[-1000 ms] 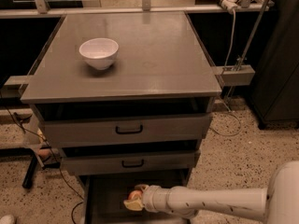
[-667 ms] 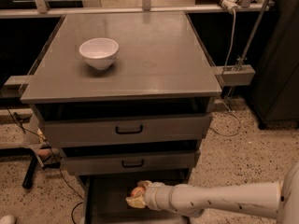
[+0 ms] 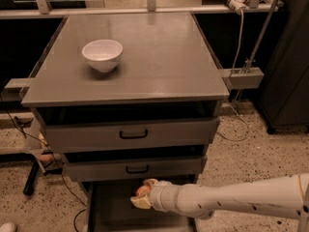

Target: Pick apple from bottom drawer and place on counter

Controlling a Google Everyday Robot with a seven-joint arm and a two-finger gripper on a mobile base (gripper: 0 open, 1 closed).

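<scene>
While the white, tube-shaped robot arm (image 3: 231, 199) reaches in from the lower right, its pale two-finger gripper (image 3: 143, 194) hangs over the dark inside of the open, shallow grey metal bottom drawer (image 3: 108, 211). It is clamped on the small round red-orange apple (image 3: 141, 191), which shows between the yellowish fingers (image 3: 139, 203). Against a second ago, gripper and apple sit slightly higher and closer to the lower edge of the middle grey drawer (image 3: 169, 167) with its black handle. That suggests the grasp is made and the lift out of the tray has begun, though the apple is not yet clear of the cabinet. Above come the top grey drawer (image 3: 169, 132) and then the large flat grey counter (image 3: 159, 57). To reach it, the arm will likely need to draw back before rising past both drawer fronts. A round white bowl (image 3: 102, 54) stands on the counter's left side, with bare surface beside it for the apple.
</scene>
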